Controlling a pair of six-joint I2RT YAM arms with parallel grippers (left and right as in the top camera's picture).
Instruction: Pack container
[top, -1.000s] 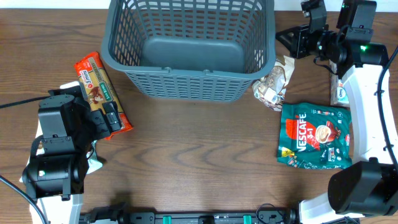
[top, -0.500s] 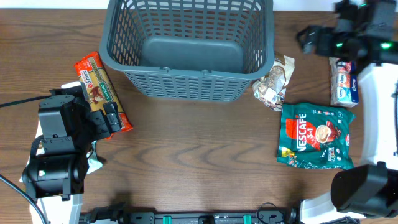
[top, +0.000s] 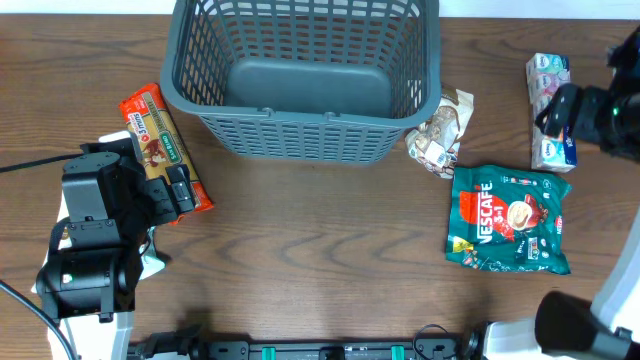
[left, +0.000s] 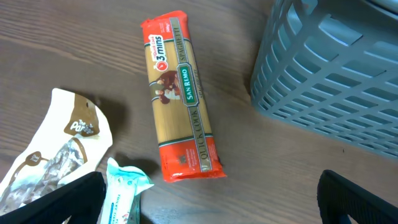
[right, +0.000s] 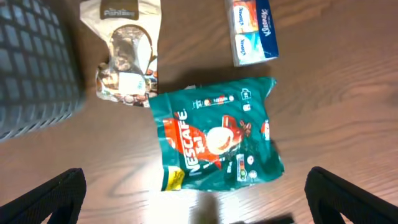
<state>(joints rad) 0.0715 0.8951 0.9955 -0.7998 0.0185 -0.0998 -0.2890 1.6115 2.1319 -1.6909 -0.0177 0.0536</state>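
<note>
While both arms hang over the desk (top: 320, 260), much of the scene is only partly on view. The left end effector (left: 208, 202) shows just two dark fingertips (left: 56, 199) at the lower corners of its wrist camera, set wide apart. Just ahead of them, a teal-and-white packet (left: 124, 196) is cut off by the bottom edge. A white-and-brown pouch (left: 53, 155) beside it runs out of the left edge, its printing too partial to read. From overhead the left arm (top: 95, 240) covers both almost wholly. Further ahead lies a red San Remo spaghetti packet (left: 183, 99), flat and in full view. To the right of it is one corner of the container (left: 336, 68), a dark grey lattice basket, the rest out of frame.

The right end effector (right: 199, 199) likewise shows only blurred fingertips at the lower corners, spread well apart. Directly ahead of it lies a green Nescafé bag (right: 214, 134), flat on the desk. Beyond that are a beige snack pouch (right: 127, 56) to the left and a Kleenex tissue pack (right: 254, 28) to the right, both clipped by the top edge. From overhead the right arm (top: 600, 110) is blurred and cut by the frame edge, and its dark end lies across part of the tissue pack. The container stands at the far middle of the desk, between the spaghetti packet and the snack pouch, its far rim cropped.
</note>
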